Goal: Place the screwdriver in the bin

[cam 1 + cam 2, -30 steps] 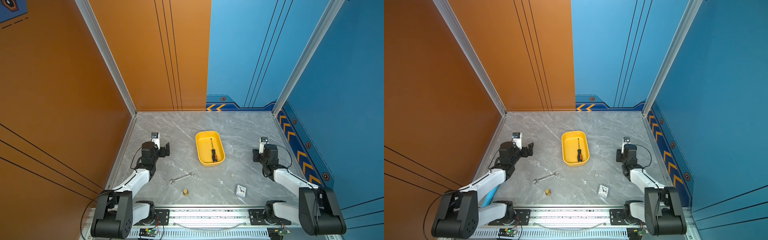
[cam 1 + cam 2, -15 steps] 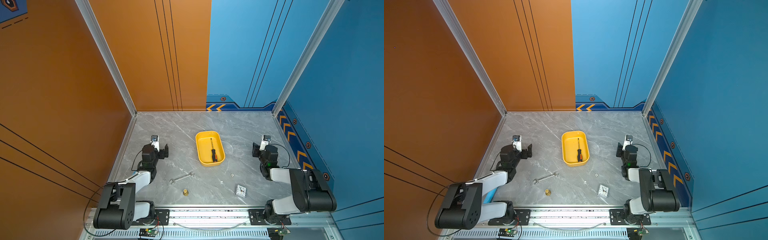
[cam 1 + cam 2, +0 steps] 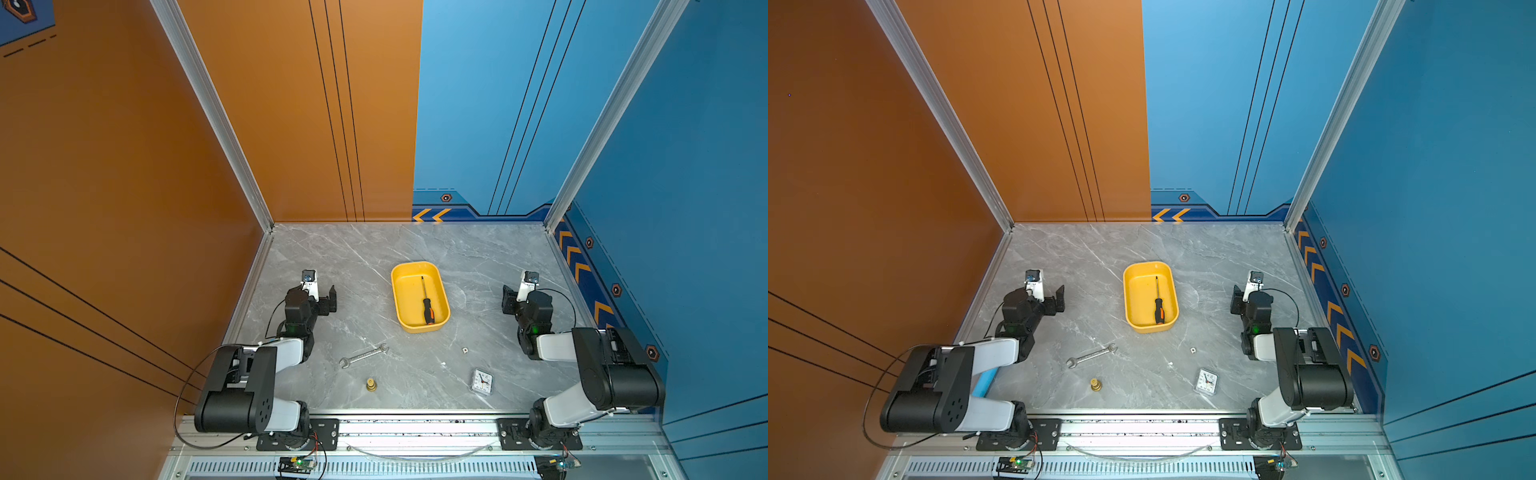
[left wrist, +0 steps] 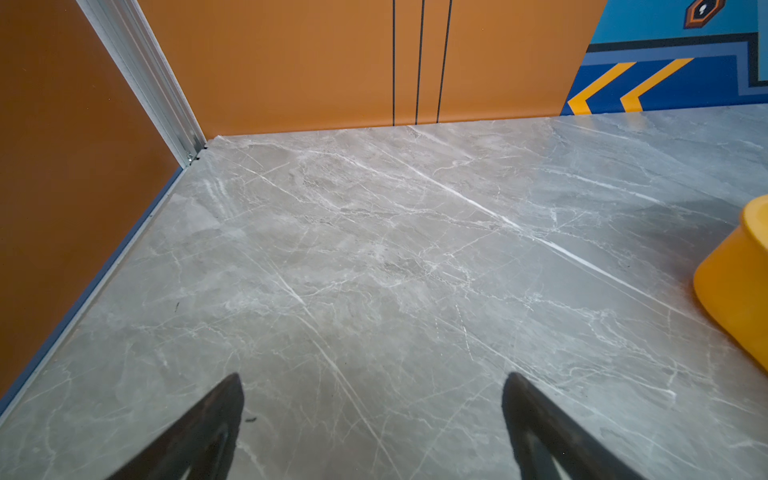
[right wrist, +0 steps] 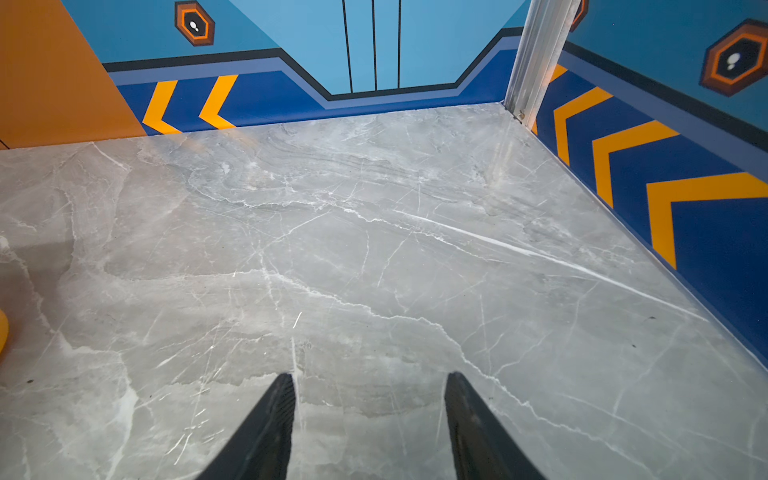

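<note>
My left gripper (image 4: 374,375) and right gripper (image 5: 370,375) gape empty at nine and three o'clock of the yellow bin (image 3: 419,328), where the screwdriver (image 3: 427,303) lies.

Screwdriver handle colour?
Black with an orange section toward the butt end of the screwdriver; it shows best in a top view.

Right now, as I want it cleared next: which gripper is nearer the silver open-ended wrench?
Left. The left gripper is just farther back and left of the silver open-ended wrench; the right gripper is far off to its right, beyond the shallow yellow plastic tray.
</note>
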Motion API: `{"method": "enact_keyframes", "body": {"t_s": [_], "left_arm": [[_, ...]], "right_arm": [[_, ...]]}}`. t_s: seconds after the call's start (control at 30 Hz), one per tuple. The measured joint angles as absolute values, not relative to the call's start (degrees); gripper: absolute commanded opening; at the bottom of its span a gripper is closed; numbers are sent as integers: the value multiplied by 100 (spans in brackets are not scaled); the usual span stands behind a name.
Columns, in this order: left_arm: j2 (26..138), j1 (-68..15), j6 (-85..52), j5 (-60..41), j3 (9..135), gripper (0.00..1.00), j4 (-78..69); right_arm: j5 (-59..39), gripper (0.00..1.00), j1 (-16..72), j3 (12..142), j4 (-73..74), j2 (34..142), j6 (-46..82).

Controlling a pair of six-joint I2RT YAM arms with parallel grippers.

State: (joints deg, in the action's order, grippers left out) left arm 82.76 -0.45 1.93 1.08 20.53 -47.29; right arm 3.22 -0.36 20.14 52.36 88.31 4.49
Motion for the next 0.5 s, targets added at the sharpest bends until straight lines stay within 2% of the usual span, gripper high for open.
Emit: {"method": "enact_keyframes", "body": {"t_s": [0.17, 0.5], "left_arm": [[8912, -108, 200, 143, 2051, 98, -5109], [8952, 12, 104, 228, 2108, 98, -5210]], "right_arm": [[325, 62, -32, 2014, 5236, 8831, 447], [416, 84, 43, 2021, 5227, 8831, 432]]}}
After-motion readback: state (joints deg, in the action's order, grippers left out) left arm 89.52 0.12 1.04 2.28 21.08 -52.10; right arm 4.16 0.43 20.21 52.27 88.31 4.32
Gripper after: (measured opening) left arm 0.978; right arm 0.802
